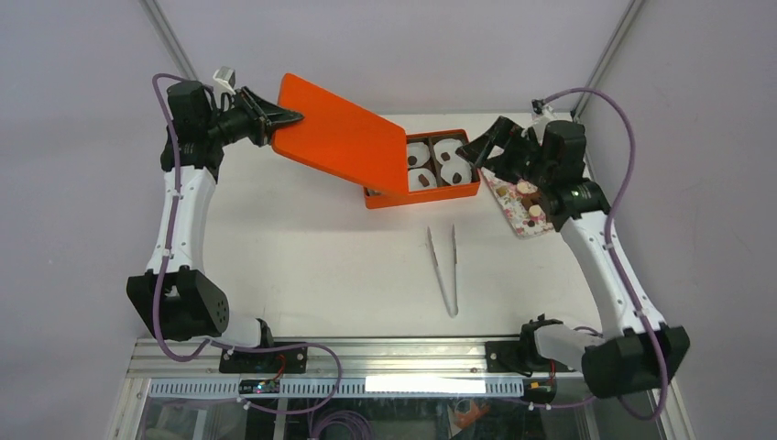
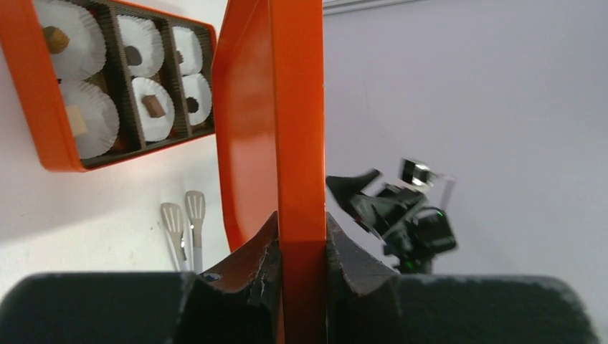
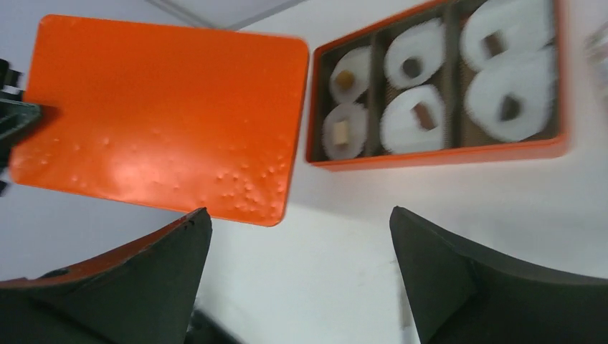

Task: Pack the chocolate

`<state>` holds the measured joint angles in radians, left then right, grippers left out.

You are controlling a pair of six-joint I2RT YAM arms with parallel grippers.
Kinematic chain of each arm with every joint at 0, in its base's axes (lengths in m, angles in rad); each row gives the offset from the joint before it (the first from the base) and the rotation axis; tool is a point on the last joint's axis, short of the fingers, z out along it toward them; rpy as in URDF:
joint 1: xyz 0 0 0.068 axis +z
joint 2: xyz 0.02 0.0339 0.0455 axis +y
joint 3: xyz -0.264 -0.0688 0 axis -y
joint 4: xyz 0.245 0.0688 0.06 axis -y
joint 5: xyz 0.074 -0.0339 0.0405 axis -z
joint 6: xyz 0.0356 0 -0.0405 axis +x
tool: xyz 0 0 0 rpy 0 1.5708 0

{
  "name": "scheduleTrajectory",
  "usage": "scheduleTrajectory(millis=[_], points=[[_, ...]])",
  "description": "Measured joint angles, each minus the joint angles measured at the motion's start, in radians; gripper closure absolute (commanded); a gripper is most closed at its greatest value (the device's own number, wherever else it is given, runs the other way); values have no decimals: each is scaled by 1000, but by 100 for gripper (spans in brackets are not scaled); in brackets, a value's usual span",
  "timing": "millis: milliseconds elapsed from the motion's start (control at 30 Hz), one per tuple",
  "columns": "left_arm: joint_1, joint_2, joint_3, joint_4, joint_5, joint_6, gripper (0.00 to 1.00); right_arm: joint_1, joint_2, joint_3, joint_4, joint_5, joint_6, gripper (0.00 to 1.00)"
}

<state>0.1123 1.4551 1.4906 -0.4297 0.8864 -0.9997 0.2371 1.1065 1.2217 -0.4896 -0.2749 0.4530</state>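
Lid-closing step, I reckoned; left gripper (image 1: pixel 275 117) jaws clamped on lid (image 1: pixel 344 137) edge, tilted above box (image 1: pixel 431 197), upper centre; right gripper (image 1: pixel 484 145) jaws wide, empty; chocolate (image 3: pixel 421 115) sat in cups (image 3: pixel 487 86); next: lower lid square.

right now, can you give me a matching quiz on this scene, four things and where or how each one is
Things:
1. lid
2. tweezers
3. tray
4. right gripper

Places or states:
a. open, holding nothing
b. flat on the table, nearer the arms than the box
c. clamped in the left gripper
d. floral, at the box's right end

Pairs: 1-c, 2-b, 3-d, 4-a
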Motion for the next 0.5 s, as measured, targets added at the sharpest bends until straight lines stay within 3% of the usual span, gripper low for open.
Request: scheduleTrajectory(millis=[100,200,500], points=[[0,-20,-34,86,8,-58,100,-67,109,-96,204,-231,212,1],[0,-34,-67,182,14,-119,100,-68,217,-111,280,-348,323,1],[-10,-36,-298,582,-23,-359,100,-98,314,-14,299,-462,420,1]])
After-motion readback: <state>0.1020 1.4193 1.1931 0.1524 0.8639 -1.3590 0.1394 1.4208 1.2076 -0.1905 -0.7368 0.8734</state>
